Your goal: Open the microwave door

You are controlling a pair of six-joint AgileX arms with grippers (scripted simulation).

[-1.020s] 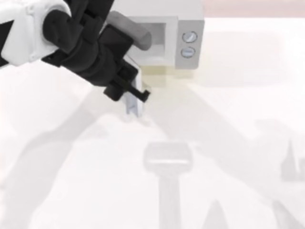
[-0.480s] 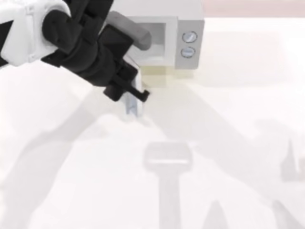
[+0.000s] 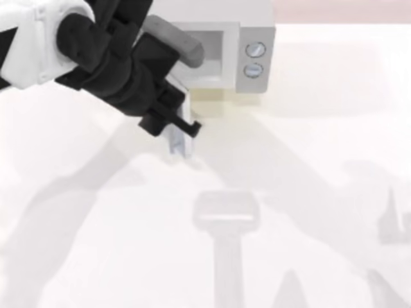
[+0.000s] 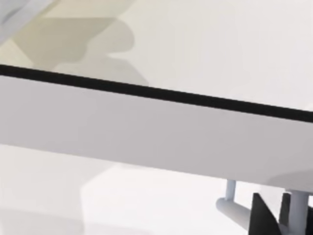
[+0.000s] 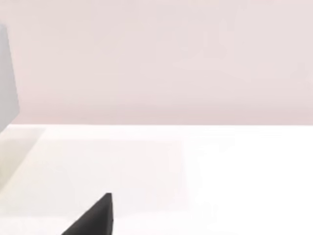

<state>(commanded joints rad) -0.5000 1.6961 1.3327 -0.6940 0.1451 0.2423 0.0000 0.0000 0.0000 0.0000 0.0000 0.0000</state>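
Note:
The light grey microwave (image 3: 247, 38) stands at the table's far edge, its two silver knobs (image 3: 255, 50) on the right panel. Its pale interior (image 3: 209, 61) is exposed. The microwave door (image 3: 181, 142) is swung out toward the front. My left gripper (image 3: 184, 126) is shut on the door's handle, with the arm reaching in from the far left. In the left wrist view the door (image 4: 146, 132) is a wide grey band, and dark fingers (image 4: 261, 218) flank the pale handle bar (image 4: 234, 210). My right gripper (image 5: 98, 218) is out of the top view and shows only as a dark wedge.
The white table (image 3: 321, 160) carries only soft shadows of the arms and grippers. A pale pink wall (image 5: 171, 58) runs behind it. The microwave's grey side (image 5: 7, 73) shows in the right wrist view.
My left gripper and the door's free edge have shifted very slightly to the left, so the door stands a touch wider. Nothing else moved.

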